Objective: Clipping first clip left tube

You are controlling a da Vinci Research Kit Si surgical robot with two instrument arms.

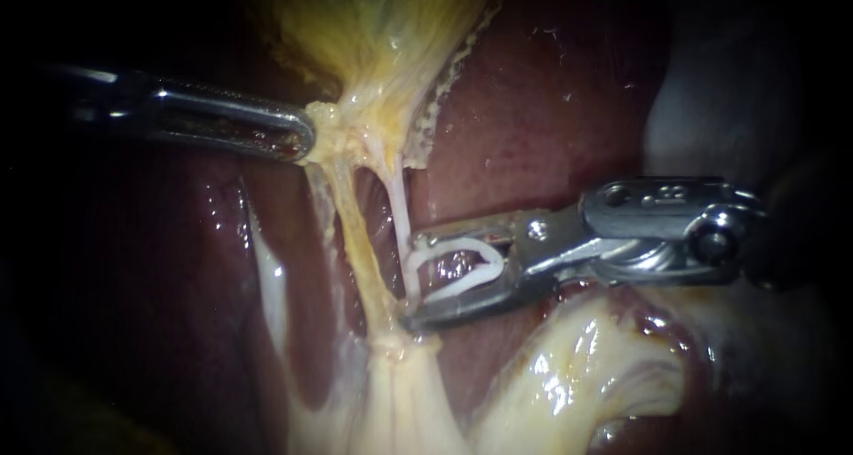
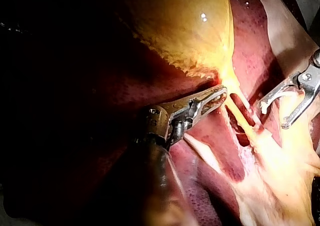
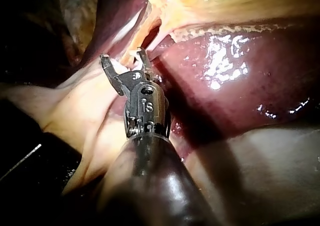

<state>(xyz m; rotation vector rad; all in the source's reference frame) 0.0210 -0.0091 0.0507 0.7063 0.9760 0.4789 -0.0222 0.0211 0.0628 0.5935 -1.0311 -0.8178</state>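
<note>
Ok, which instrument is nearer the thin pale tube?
Right instrument: its jaws, holding a clip, sit right beside the tube; the left instrument grips tissue farther up, where the tubes join.

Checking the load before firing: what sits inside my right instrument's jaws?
A white clip, spread open, touched by both jaws of the right instrument. Dark liver shows through its loop. Its mouth reaches a thin pale tube; whether the tube lies inside is hidden.

Darkness at the edges, glare on wet liver (image 1: 551, 117)
</note>
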